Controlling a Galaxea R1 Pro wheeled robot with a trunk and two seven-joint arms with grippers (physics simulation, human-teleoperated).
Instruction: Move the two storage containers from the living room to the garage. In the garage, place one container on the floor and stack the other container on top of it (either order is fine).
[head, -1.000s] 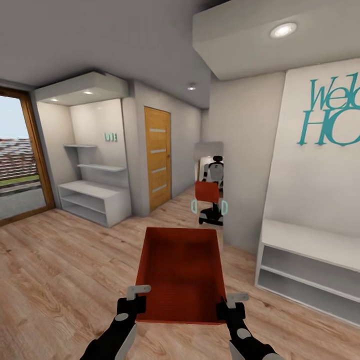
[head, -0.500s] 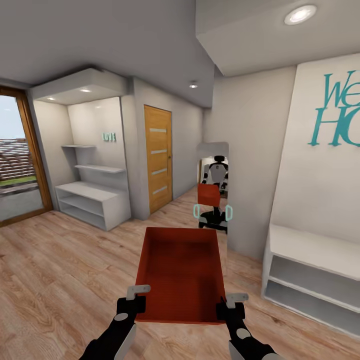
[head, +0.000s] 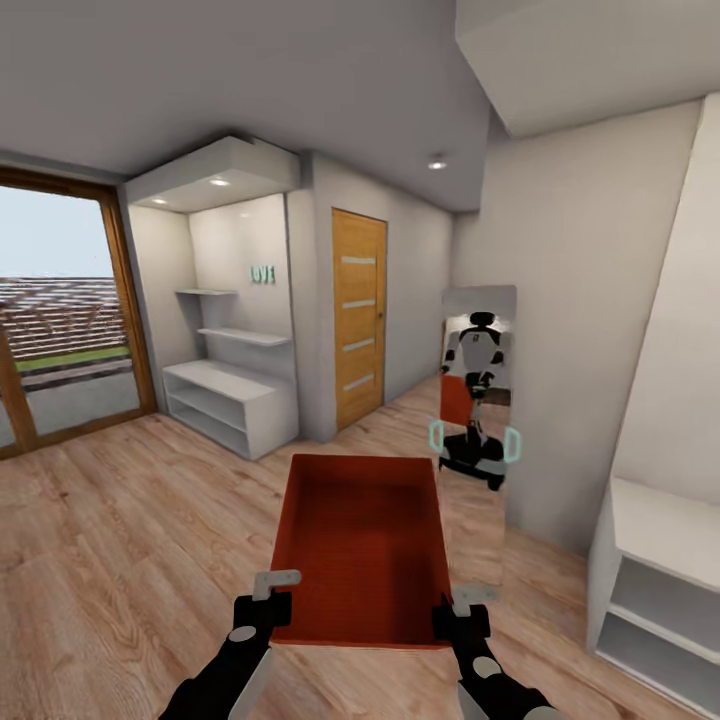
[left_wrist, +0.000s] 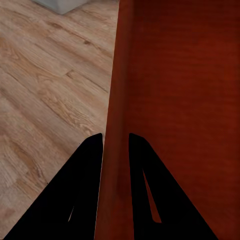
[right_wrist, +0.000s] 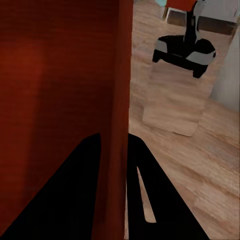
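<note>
Mid-transit over wood-plank floor (head: 120, 540), garage unreached: left tool (head: 262, 608) and right tool (head: 462, 620) each pinching the storage container's (head: 362, 545) rim on its own side; stacking undone.

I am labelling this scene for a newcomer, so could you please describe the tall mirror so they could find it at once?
Start at the wooden door in the hallway ahead and look right along the grey wall. The mirror is the narrow upright panel standing on the wood-plank floor against that wall. Unlike anything nearby, it reflects the robot carrying the red-orange storage container.
</note>
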